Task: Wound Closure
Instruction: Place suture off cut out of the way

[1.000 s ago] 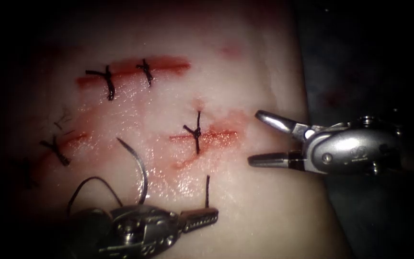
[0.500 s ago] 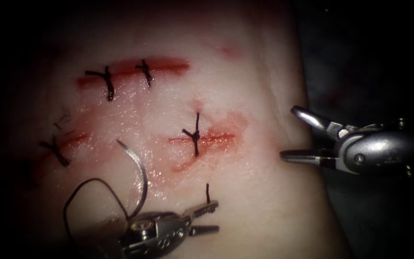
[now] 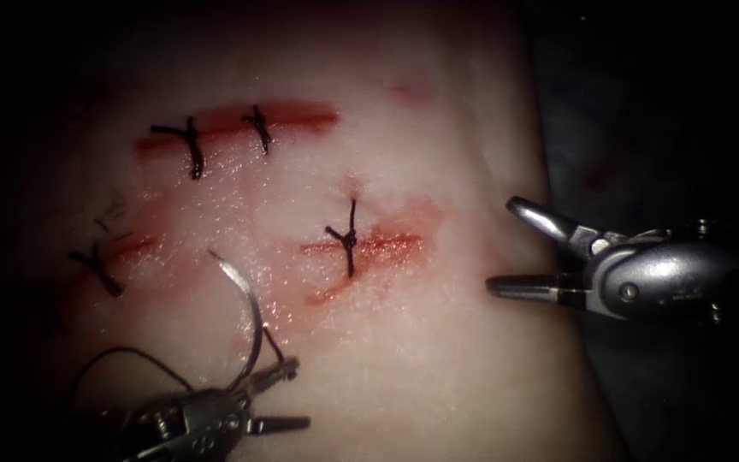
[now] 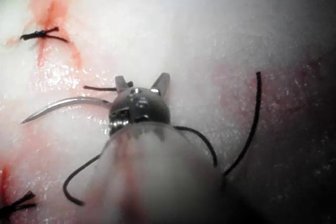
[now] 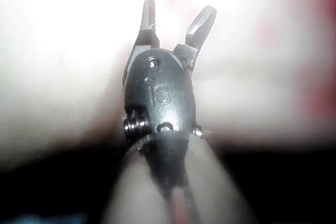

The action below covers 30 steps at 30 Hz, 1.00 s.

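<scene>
Tissue (image 3: pixel 438 359): pale, carrying several short cuts, each crossed by a knotted stitch (image 3: pixel 349 239), with red fluid (image 3: pixel 387 244) along them.

Left tool (image 3: pixel 288 395): jaws parted, gripping nothing; a short cut end of thread (image 3: pixel 272 344) stood just above its upper jaw.

Needle (image 3: pixel 250 316): curved, lying on the tissue just beside the left tool's jaws, not in the tissue, point away from the tool; in the left wrist view it (image 4: pixel 65 106) lay beside the jaws (image 4: pixel 143 83). Thread (image 3: pixel 130 355) looped beside the tool's wrist.

Right tool (image 3: pixel 499 246): jaws wide apart and empty, at the tissue's right edge, right of the stitched cut; also seen from its own wrist (image 5: pixel 176 22).
</scene>
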Available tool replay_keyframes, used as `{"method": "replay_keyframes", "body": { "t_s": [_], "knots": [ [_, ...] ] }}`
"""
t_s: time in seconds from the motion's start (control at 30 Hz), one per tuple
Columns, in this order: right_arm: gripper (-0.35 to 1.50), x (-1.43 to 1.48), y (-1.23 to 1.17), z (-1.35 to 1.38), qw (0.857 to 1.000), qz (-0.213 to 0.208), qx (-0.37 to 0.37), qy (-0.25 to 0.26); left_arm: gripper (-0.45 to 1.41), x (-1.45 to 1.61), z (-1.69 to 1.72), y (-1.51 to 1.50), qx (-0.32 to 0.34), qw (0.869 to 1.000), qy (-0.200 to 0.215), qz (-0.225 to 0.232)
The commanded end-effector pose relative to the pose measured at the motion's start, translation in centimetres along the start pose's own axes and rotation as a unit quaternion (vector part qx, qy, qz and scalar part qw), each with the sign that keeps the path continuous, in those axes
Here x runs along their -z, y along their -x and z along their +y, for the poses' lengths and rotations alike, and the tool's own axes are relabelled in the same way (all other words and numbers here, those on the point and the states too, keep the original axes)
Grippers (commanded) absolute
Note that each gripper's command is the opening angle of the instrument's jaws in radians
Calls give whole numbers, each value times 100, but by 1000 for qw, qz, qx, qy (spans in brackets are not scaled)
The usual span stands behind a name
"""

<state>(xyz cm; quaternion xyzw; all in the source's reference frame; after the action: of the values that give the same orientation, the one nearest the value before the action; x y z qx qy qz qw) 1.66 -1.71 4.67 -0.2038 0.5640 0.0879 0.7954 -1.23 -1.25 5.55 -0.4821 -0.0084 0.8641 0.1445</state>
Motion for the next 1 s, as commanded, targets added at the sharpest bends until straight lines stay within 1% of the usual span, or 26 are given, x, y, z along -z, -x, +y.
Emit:
{"method": "replay_keyframes", "body": {
  "t_s": [0.03,0.07,0.13,0.17,0.2,0.27,0.3,0.37,0.4,0.43,0.5,0.53,0.57,0.6,0.7,0.83,1.0],
  "knots": [
    [140,-9,4,-4,1000,2,0,0,22,-9,-1,4,-2,1000,1,-4],
    [140,-9,4,-6,1000,1,-3,0,22,-4,-3,-13,7,999,1,31],
    [140,-11,4,-8,1000,1,-5,1,27,3,-8,-34,27,998,1,56],
    [140,-12,4,-9,1000,2,-5,3,32,11,-15,-52,46,996,1,81],
    [140,-12,4,-10,1000,1,-7,4,36,17,-21,-63,54,994,0,99],
    [140,-13,4,-11,1000,1,-7,4,44,27,-34,-80,67,991,-3,120],
    [140,-15,4,-12,1000,1,-10,5,51,39,-52,-96,79,988,-5,135],
    [140,-16,5,-14,1000,0,-12,6,54,49,-73,-106,92,986,-15,138],
    [140,-17,5,-15,1000,0,-11,7,54,56,-92,-110,101,984,-18,143],
    [140,-17,5,-15,1000,0,-11,7,54,56,-92,-110,101,984,-18,143],
    [140,-18,7,-17,1000,0,-16,7,52,60,-111,-108,108,983,-19,145],
    [140,-18,7,-19,1000,0,-15,8,52,61,-124,-102,113,984,-27,134],
    [140,-18,7,-19,1000,0,-15,8,52,61,-124,-102,113,984,-27,134],
    [140,-19,8,-20,1000,0,-18,8,51,60,-132,-96,114,985,-31,129],
    [140,-21,9,-21,1000,0,-23,9,47,42,-155,-69,124,984,-40,124],
    [140,-23,9,-23,1000,-1,-22,10,46,29,-166,-52,134,983,-38,122],
    [142,-24,8,-27,1000,0,-24,11,42,4,-189,-18,155,981,-35,114]
  ]
}}
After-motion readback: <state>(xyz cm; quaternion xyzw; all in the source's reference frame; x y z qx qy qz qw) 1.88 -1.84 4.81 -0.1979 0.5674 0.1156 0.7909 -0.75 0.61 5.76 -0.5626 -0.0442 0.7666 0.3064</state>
